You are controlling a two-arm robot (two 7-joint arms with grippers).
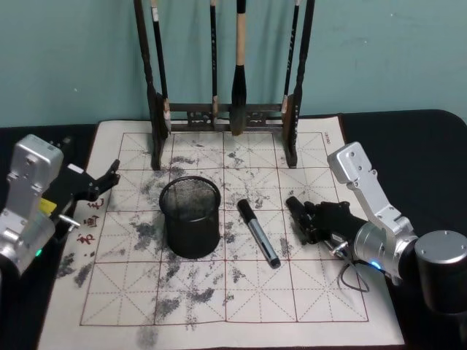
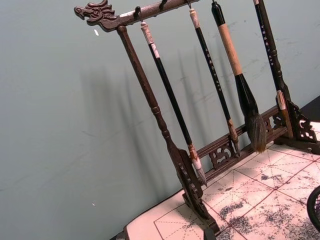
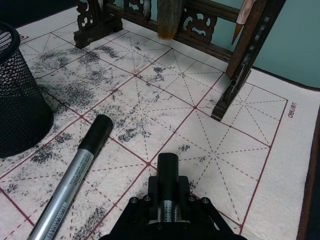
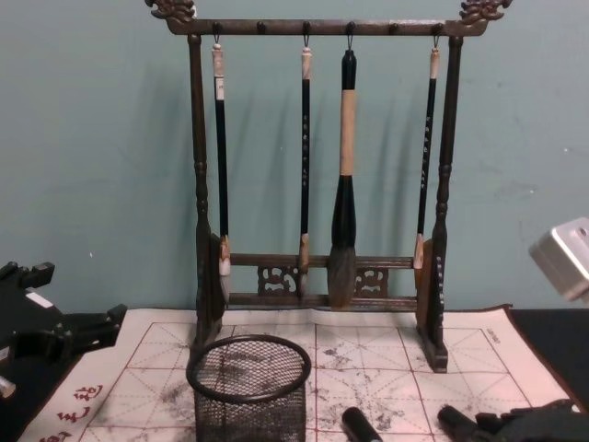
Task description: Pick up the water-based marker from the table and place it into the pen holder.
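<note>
Two markers: loose marker (image 1: 257, 232) on the mat (image 1: 321, 306) between pen holder (image 1: 190, 216) and right gripper (image 1: 300, 213); second marker (image 3: 167, 182) clamped in its jaws.
Left gripper (image 1: 109, 179): jaws apart, mat's left edge.
Writing: mat margin reads "delian".

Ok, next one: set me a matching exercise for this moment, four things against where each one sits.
Things:
1. pen holder
2. loose marker
3. brush rack
4. left gripper

Places:
A. at the far edge of the mat, with brushes hanging from it
B. lying flat between the holder and the right gripper, which is shut on a second marker
C. upright on the mat, left of the loose marker
D. at the mat's left edge, fingers open

Pairs: 1-C, 2-B, 3-A, 4-D
</note>
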